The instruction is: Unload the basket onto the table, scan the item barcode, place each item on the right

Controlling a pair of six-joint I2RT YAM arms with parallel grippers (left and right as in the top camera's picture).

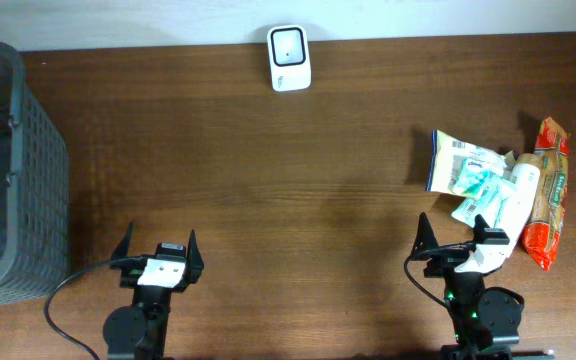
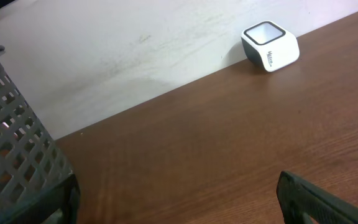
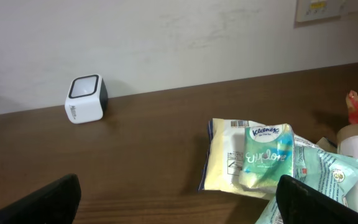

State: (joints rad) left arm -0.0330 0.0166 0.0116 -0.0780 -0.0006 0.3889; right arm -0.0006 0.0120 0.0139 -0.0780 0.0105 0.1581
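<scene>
white scanner (image 1: 289, 58), grey mesh basket (image 1: 43, 180), brown wood-grain table (image 1: 268, 180), teal tissue pack (image 3: 267, 155), orange-red packet (image 1: 548, 195).

A dark grey plastic mesh basket (image 1: 28, 190) stands upright at the nine o'clock edge of the overhead view, cut off by the frame on its left side. In the left wrist view its lattice wall shows at about eight o'clock. It rests on a dark brown wood-grain table (image 1: 268, 180) that fills nearly the whole overhead view, and a pale, faintly scuffed wall (image 1: 118, 20) meets the table's far edge along twelve o'clock. In the right wrist view a pale wall plate (image 3: 325, 7) with a small yellow label sits on that wall at about one o'clock, cut off by the top edge.
</scene>
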